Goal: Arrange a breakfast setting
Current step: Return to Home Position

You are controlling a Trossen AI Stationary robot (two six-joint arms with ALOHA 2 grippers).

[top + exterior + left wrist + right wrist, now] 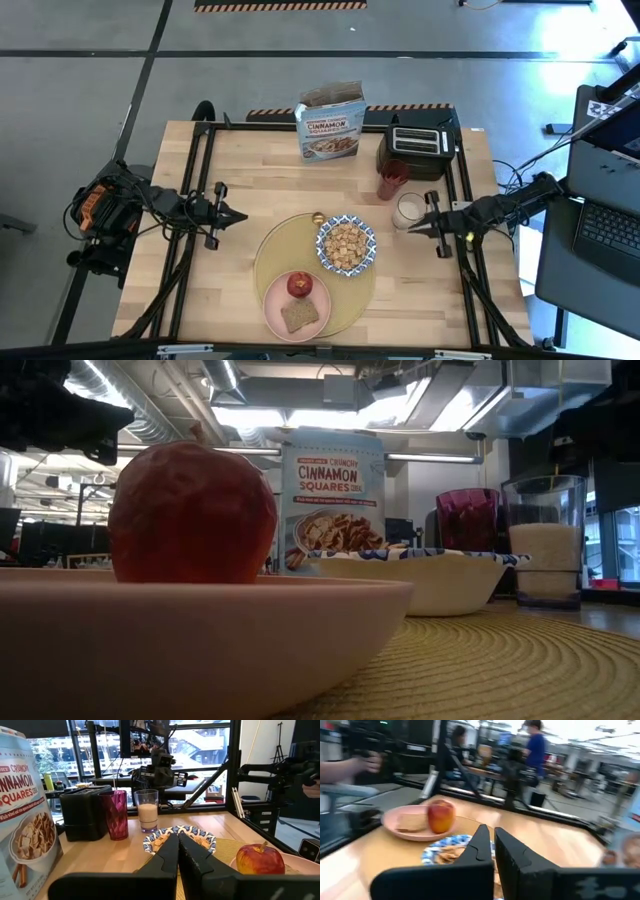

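The left fingers [240, 215] hang over the left part of the bench [250, 170]. They are pressed together w/ only a thin slit between them & hold nothing. The right fingers [414, 227] are over the right part, also closed to a narrow slit & empty. The 2 pairs point toward each other, across the middle of the bench.

The placemat [275, 250] lies between them, a bit nearer the front edge. The left tips are apart from its rim. In the high view the right tips show just beside the milk glass [407, 210], on its front side; whether they touch it cannot be told.

On the mat's far right part sits the bowl [323, 240], filled w/ cereal. The pink plate [272, 305] sits at the mat's front rim. On it the red apple [299, 285] is at the back & the toast slice [300, 316] at the front, just beside each other. The apple stands w/ its stem up, leaning a little. The toast lies flat & is approx. square, so no clear long axis.

The red cup [392, 180] stands behind the glass, off the mat & near the toaster [417, 152]. Plate, bowl, glass & cup make 1 slanted line, from front left to back right. The cereal box [330, 128] stands upright at the back edge, w/ its printed face to the front.
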